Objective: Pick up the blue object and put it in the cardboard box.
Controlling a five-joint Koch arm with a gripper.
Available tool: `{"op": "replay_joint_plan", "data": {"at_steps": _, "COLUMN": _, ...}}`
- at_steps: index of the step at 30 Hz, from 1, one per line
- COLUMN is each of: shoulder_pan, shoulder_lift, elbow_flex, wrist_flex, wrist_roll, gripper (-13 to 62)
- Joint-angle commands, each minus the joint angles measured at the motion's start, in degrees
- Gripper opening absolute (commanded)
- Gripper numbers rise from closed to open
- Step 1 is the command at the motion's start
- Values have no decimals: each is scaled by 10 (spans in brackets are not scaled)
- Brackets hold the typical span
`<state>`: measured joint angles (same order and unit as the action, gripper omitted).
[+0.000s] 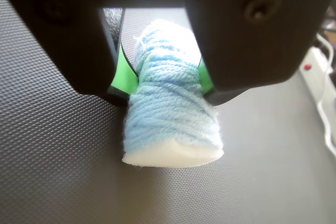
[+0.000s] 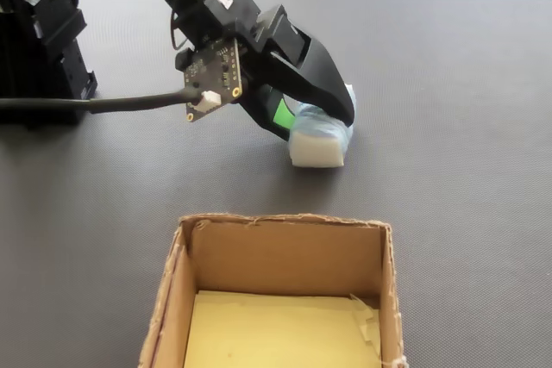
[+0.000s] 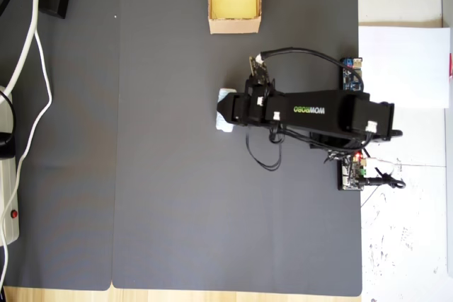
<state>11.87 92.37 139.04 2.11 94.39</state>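
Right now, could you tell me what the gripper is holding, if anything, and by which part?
The gripper is shut on the pale blue yarn-wrapped oblong bundle, its green-padded jaws pinching the bundle's two sides around mid-length, leaving the white end free.

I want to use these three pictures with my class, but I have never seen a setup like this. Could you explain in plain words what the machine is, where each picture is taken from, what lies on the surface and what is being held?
The black machine is a small hobby robot arm that stands on a dark grey mat. At its end is a gripper with two fingers lined with green pads.

One picture comes from a camera on the arm's wrist, looking past the fingers. One comes from a fixed camera raised above the table behind the cardboard box. One looks straight down from above.

The fingers are closed on either side of the blue object, a pale blue bundle wound in yarn with a white end. It seems to sit on the mat, not lifted. The box is open-topped and holds nothing visible. A white paper sheet lies beside the mat.
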Motion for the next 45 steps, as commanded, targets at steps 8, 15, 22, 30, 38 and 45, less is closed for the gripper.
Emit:
{"op": "replay_joint_plan", "data": {"at_steps": 8, "shoulder_pan": 7, "shoulder_lift": 203, "elbow_flex": 135, "wrist_flex": -232, "wrist_roll": -24, "gripper": 58}}
{"op": "replay_joint_plan", "data": {"at_steps": 15, "shoulder_pan": 40, "shoulder_lift": 283, "elbow_flex": 152, "wrist_flex": -250, "wrist_roll": -39, "gripper": 58}}
{"op": "replay_joint_plan", "data": {"at_steps": 22, "shoulder_pan": 113, "shoulder_lift": 298, "elbow_flex": 113, "wrist_flex": -256, "wrist_roll": -71, "gripper": 59}}
{"op": "replay_joint_plan", "data": {"at_steps": 30, "shoulder_pan": 231, "shoulder_lift": 159, "elbow_flex": -105, "wrist_flex": -220, "wrist_roll": -110, "gripper": 59}}
{"op": "replay_joint_plan", "data": {"at_steps": 38, "shoulder_pan": 322, "shoulder_lift": 31, "elbow_flex": -234, "wrist_flex": -163, "wrist_roll": -140, "gripper": 59}}
{"op": "replay_joint_plan", "data": {"at_steps": 45, "shoulder_pan": 371, "shoulder_lift": -33, "elbow_flex": -300, "wrist_flex": -109, "wrist_roll": -140, "gripper": 96}}
